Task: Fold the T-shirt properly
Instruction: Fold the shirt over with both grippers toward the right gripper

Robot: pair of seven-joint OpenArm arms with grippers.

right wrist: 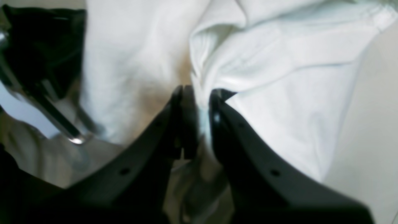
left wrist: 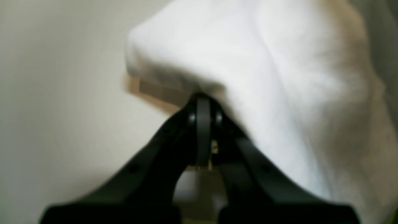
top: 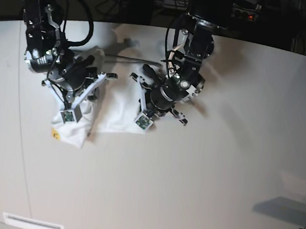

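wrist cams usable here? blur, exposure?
Left wrist: soft throughout, white cloth T-shirt featureless, left gripper silhouetted. Right wrist: sharper folds, right gripper dark, exposure fine. Base: crisp, white table evenly lit, background dark.

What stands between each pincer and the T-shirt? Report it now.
Nothing visible does. The left pincer is shut on the white T-shirt at its edge, and the right pincer has a fold of the cloth pinched between its tips.

white T-shirt [top: 117, 113], black grippers, white table [top: 202, 170]
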